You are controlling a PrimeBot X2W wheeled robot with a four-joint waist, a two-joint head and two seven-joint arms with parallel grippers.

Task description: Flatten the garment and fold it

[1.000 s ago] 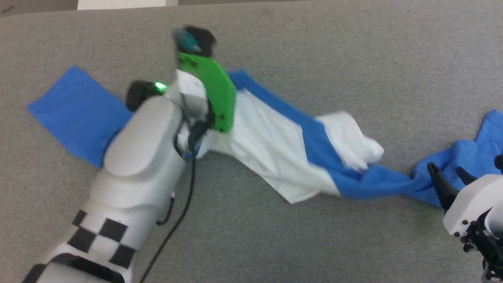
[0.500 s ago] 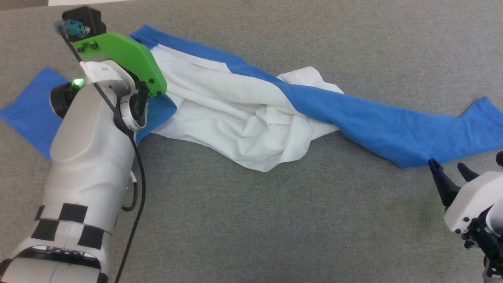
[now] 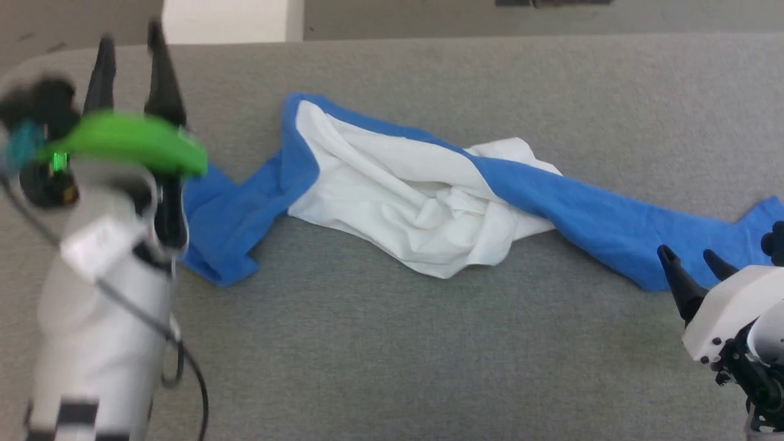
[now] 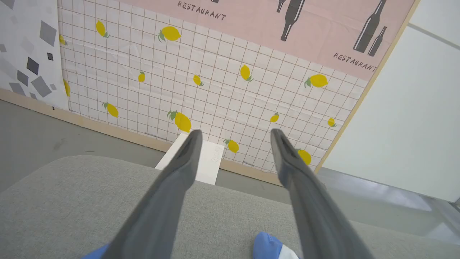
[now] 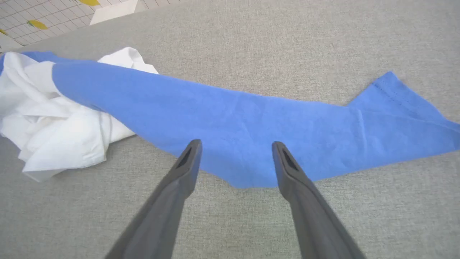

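The garment (image 3: pixel 422 202) lies crumpled across the grey table, its white body bunched in the middle and one blue sleeve (image 3: pixel 618 220) stretched to the right. The other blue sleeve (image 3: pixel 226 214) trails to the left. My left gripper (image 3: pixel 131 67) is raised at the far left, open and empty, fingers pointing toward the table's far edge. In the left wrist view the left gripper (image 4: pixel 233 135) holds nothing, and a bit of the garment (image 4: pixel 271 248) shows below. My right gripper (image 3: pixel 689 260) stands open just in front of the right sleeve (image 5: pixel 273 118); the wrist view shows the right gripper (image 5: pixel 235 145) empty.
The grey fabric table (image 3: pixel 392 355) reaches past the garment on all sides. Its far edge (image 3: pixel 429 37) runs near the top of the head view, with floor beyond. A tiled wall with lemon prints (image 4: pixel 215 82) and a white box (image 4: pixel 201 162) stand behind the table.
My left gripper has let go of the garment, opened, and lifted away to the left. The released shoulder has dropped onto the table. The head view has shifted; the right gripper has moved slightly.
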